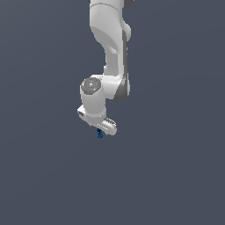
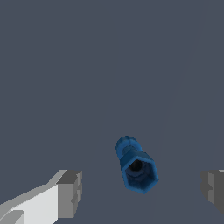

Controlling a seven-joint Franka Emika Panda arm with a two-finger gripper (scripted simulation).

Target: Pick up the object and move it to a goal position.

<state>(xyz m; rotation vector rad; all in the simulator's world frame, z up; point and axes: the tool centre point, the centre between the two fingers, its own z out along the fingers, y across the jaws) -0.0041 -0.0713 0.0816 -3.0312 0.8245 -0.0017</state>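
While my white claw hangs low over the plain grey-blue ground, its two grey finger pads stand spread far from each other, and nothing is pinched between them. The small dark-blue lumpy object, which has a six-sided end with a dark hole in it and a rounder narrow part behind, lies in the gap between the pads. It is about midway between the two pads, and it touches neither of them. In the exterior view I see only a little blue spot just under my fingertips, so I judge that I am very close above it, but I cannot tell if my fingertips already reach the ground.

I think the claw is held wide because the object must first come fully between the pads before I close them. The object seems to stand roughly upright, with the hollow end turned toward my wrist camera, so the pads would press on its sides. Because it is so small, one pad may touch it first and push it a little; this is my guess only.

The ground is flat, smooth and of one colour, with no marks or edges. Around it there is no wall or furniture that I can see, and no sign of the goal position is visible in either view
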